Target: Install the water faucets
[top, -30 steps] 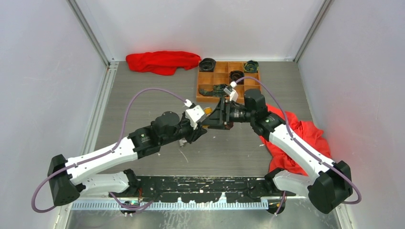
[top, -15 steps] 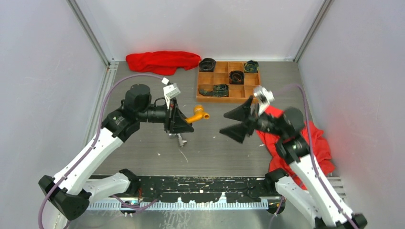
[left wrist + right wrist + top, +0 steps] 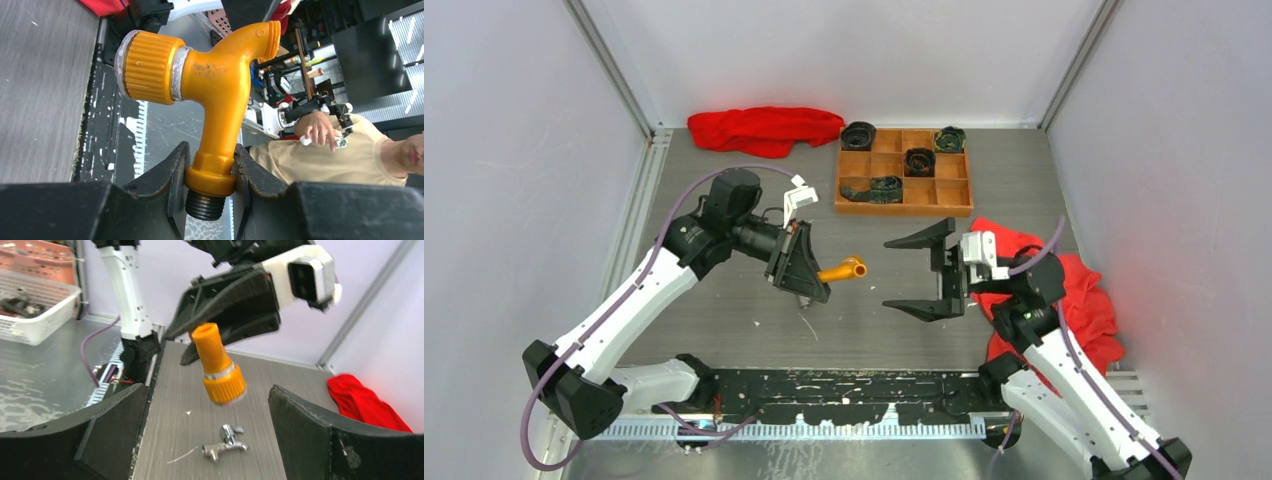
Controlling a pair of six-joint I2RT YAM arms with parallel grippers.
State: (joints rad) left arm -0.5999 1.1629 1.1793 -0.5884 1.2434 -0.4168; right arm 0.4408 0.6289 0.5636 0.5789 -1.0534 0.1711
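Two faucets: orange faucet (image 3: 220, 85) pinched in left tool (image 3: 210, 165); silver faucet (image 3: 225, 445) on counter (image 3: 724, 320) at its 8 o'clock; right tool (image 3: 888, 273) spread wide, empty.

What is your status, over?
Left tool shut on orange faucet, aloft. Right tool open, empty. Silver faucet lying on table. Nothing between right tool and orange faucet.

Bright, even light falls from overhead, so the grey wood-grain table (image 3: 874, 320) carries only faint, soft shadows. The bare metal strip (image 3: 824, 455) along its near edge throws back patchy white glare. From the left wrist, the orange-yellow plastic faucet with a bent spout (image 3: 220, 90) is sharp, with a pale sheen down its body. From the right wrist, the white camera housing (image 3: 305, 275) is smeared by motion blur, and the small shiny silver faucet (image 3: 225, 446) looks slightly soft.
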